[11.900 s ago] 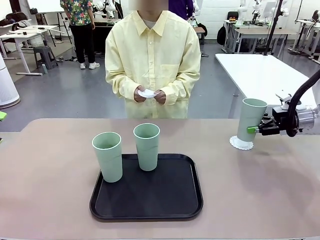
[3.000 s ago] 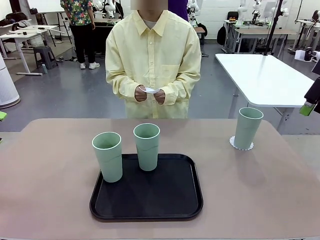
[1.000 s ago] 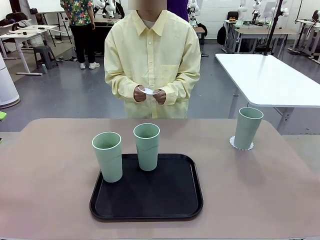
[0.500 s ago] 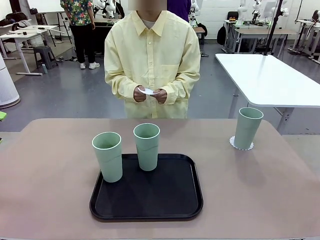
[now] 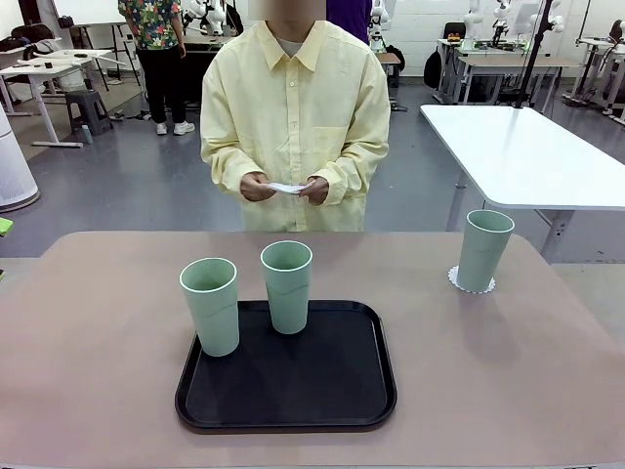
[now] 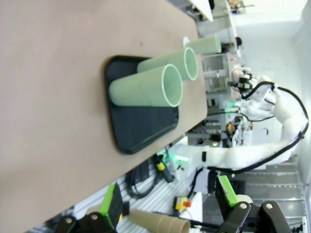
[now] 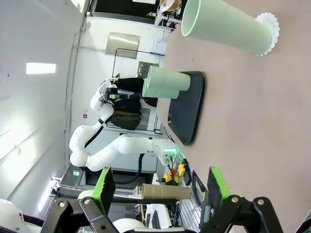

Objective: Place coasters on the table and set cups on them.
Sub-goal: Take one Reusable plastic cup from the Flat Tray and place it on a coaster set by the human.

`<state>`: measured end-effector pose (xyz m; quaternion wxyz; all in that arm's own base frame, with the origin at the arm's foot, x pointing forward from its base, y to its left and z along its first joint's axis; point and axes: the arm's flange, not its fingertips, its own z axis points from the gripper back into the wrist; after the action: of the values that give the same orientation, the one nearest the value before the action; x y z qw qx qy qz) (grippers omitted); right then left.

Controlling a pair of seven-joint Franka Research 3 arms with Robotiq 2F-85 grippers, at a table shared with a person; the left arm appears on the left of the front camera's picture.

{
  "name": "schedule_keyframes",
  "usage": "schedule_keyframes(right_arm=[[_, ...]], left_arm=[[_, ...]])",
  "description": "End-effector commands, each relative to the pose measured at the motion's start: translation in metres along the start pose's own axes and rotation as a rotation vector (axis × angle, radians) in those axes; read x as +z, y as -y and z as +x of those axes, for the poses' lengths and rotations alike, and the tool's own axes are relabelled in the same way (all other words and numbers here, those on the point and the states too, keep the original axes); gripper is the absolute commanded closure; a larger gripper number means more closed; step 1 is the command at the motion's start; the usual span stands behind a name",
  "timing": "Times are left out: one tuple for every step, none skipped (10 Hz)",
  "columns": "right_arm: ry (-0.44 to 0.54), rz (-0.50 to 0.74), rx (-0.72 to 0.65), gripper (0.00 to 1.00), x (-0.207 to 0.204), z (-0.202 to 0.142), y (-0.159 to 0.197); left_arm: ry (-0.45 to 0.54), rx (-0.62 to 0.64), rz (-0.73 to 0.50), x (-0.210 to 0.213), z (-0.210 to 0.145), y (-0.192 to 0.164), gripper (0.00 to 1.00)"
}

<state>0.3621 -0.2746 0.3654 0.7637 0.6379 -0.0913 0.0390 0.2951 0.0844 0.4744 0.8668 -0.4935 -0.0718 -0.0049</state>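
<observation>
- The tray (image 5: 293, 391) is plain black.
- The two cups on the tray (image 5: 210, 305) (image 5: 287, 286) and the third cup (image 5: 485, 249), well to the right of the tray, are all pale mint green.
- The coaster (image 5: 455, 281) under the third cup is white with a scalloped, lacy edge.
- The table (image 5: 98, 342) under the tray is beige-pink.
- Beyond the tray, the person's shirt (image 5: 293, 107) is pale yellow, and the held coaster (image 5: 286, 187) is white.
- The left gripper (image 6: 170, 195) and right gripper (image 7: 160, 187) are black with bright green pads (image 6: 114, 201).

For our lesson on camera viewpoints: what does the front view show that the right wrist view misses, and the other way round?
Front view: a person standing across the table, holding a white coaster in both hands. Right wrist view: that arm's own pincer, jaws open, nothing between them. Both: the beige table, one cup standing on a lacy coaster, and two more cups on the black tray.
</observation>
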Motion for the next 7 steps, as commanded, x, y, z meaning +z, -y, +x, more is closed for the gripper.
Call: schedule_keyframes(right_arm=[[0.001, -0.001, -0.001, 0.00, 0.0007, -0.0005, 0.0000], [0.001, -0.001, -0.001, 0.00, 0.0007, -0.0005, 0.0000], [0.001, -0.001, -0.001, 0.00, 0.0007, -0.0005, 0.0000], [0.001, -0.001, -0.001, 0.00, 0.0007, -0.0005, 0.0000], [0.001, -0.001, -0.001, 0.00, 0.0007, -0.0005, 0.0000], [0.001, -0.001, -0.001, 0.00, 0.0007, -0.0005, 0.0000], [0.001, -0.001, -0.001, 0.00, 0.0007, -0.0005, 0.0000]], left_arm=[[0.001, -0.014, -0.003, 0.0011, -0.0015, -0.0020, 0.00], [0.001, -0.014, -0.003, 0.0011, -0.0015, -0.0020, 0.00], [0.001, -0.014, -0.003, 0.0011, -0.0015, -0.0020, 0.00], [0.001, -0.014, -0.003, 0.0011, -0.0015, -0.0020, 0.00], [0.001, -0.014, -0.003, 0.0011, -0.0015, -0.0020, 0.00], [0.001, -0.014, -0.003, 0.0011, -0.0015, -0.0020, 0.00], [0.001, -0.014, -0.003, 0.0011, -0.0015, -0.0020, 0.00]])
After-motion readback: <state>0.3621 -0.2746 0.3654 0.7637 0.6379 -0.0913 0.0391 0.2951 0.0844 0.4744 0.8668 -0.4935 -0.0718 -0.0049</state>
